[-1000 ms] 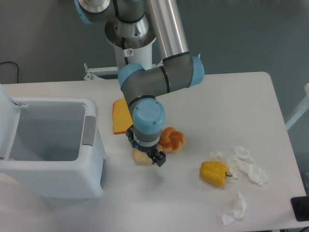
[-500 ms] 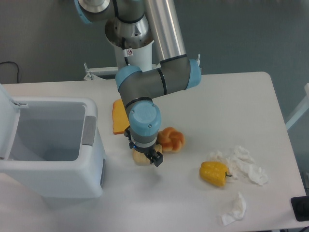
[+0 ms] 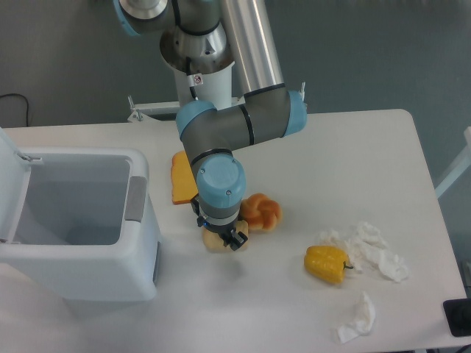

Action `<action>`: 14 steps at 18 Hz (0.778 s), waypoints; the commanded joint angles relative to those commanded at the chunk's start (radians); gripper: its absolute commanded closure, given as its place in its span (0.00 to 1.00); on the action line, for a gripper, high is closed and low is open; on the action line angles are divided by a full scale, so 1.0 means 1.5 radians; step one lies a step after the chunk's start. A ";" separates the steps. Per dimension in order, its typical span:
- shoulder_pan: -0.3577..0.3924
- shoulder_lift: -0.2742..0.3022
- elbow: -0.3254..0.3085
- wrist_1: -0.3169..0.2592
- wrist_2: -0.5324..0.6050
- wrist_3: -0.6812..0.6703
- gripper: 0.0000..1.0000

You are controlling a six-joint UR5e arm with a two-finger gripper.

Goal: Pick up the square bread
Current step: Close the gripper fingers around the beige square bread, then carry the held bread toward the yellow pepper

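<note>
The square bread [image 3: 215,243] is a small pale beige piece lying on the white table, mostly hidden under my wrist. My gripper [image 3: 221,237] points straight down over it, with one dark finger [image 3: 236,240] showing at its right side and the other hidden at its left. The fingers sit down around the bread. From this overhead angle I cannot tell whether they press on it.
A round orange knotted bun [image 3: 262,211] lies just right of the gripper, and a flat orange toast slice [image 3: 182,177] sits behind it. A white bin [image 3: 73,220] stands at the left. A yellow pepper [image 3: 327,263] and crumpled white tissues [image 3: 372,250] lie to the right.
The gripper has shifted slightly left and lowered over the square bread; its visible finger has moved inward toward the bread. The other objects have not moved.
</note>
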 joint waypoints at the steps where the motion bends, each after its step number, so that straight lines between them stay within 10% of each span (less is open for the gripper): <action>1: 0.000 0.001 0.006 0.000 -0.001 -0.008 1.00; 14: 0.032 0.023 0.067 0.000 -0.003 0.047 1.00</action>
